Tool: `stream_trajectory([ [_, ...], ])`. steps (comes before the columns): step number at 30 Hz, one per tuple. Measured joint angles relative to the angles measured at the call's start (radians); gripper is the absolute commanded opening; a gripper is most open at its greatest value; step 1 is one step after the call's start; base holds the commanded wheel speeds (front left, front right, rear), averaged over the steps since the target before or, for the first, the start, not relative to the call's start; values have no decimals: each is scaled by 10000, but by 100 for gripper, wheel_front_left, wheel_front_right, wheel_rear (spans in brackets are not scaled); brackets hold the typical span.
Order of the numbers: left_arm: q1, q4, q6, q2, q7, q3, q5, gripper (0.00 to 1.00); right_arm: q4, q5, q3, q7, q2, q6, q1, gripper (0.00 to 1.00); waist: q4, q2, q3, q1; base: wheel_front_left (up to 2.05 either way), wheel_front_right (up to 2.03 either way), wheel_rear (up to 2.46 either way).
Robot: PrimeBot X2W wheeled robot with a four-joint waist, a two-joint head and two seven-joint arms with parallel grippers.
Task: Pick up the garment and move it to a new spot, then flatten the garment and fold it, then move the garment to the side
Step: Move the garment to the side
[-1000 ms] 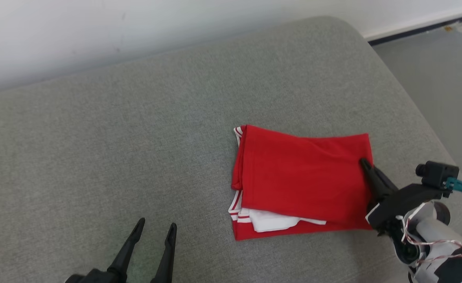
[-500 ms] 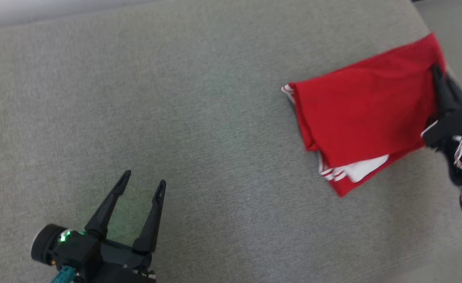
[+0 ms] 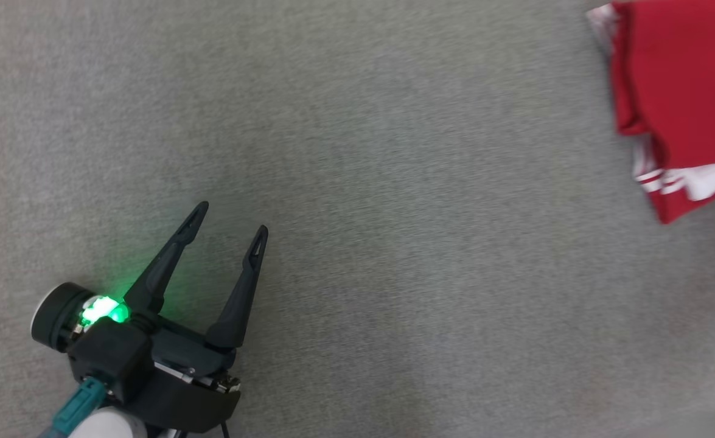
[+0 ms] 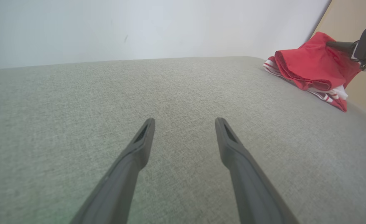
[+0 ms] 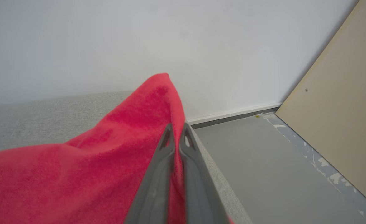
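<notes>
The garment (image 3: 680,91), red with white stripes and folded, lies at the upper right of the head view on the grey cushion (image 3: 357,182). In the left wrist view the garment (image 4: 310,68) sits far right near the cushion's edge, its far side lifted. My right gripper (image 5: 177,137) is shut on the garment's (image 5: 92,161) raised red edge; the right gripper (image 4: 341,46) also appears in the left wrist view. My left gripper (image 3: 228,222) stands open over bare cushion, far to the left of the garment, nothing between its fingers (image 4: 139,146).
A white wall (image 5: 139,46) stands behind the cushion. Right of the cushion's edge lies grey floor (image 5: 263,161), with a tan board (image 5: 341,124) leaning at the far right. Wide bare cushion (image 4: 77,109) lies around my left gripper.
The head camera has swung down and left, so the garment slid to the picture's upper right and the right gripper left the picture. The left gripper stays open.
</notes>
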Motion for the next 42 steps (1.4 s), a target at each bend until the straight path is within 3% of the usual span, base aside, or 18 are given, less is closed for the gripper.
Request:
stream_trajectory([
  [14, -324, 17, -10, 86, -188, 13, -142, 100, 1871, -1944, -1887, 4, -372, 0, -1098, 0, 716, -1, 574, -2, 0, 0, 0],
  [22, -332, 127, 23, 96, -234, -19, -173, 100, 2266, -3093, -2840, -17, -518, 0, -1359, 0, 834, -1, 505, -3, 0, 0, 0],
  [23, -345, 159, 36, 84, -253, -40, -176, 100, 2290, -3262, -2974, -15, -493, 0, -1366, 61, 844, -1, 484, -3, 0, 0, 0],
  [24, -361, 205, 46, 71, -259, -63, -188, 100, 2274, -3452, -3106, -15, -462, 0, -1367, 100, 856, -1, 457, -3, 0, 0, 0],
  [29, -365, 483, 169, -61, -407, -117, -232, 100, 1189, -4707, -4027, -25, -40, 0, -1011, 100, 930, -1, 190, -3, 0, 0, 0],
  [34, -35, 930, 387, -328, -623, -8, -516, 100, -1499, -5718, -4813, -23, 1766, 0, 532, 100, 1026, -1, -326, -3, 0, 0, 0],
  [38, 281, 1331, 616, -635, -796, 123, -817, 100, -3367, -5981, -4531, -23, 3248, 0, 2196, 100, 1122, -2, -889, -4, 0, 0, 0],
  [42, 548, 1824, 798, -895, -941, 251, -968, 100, -4489, -5843, -3720, -25, 4144, 0, 3541, 100, 1251, -1, -1516, -3, 0, 0, 0],
])
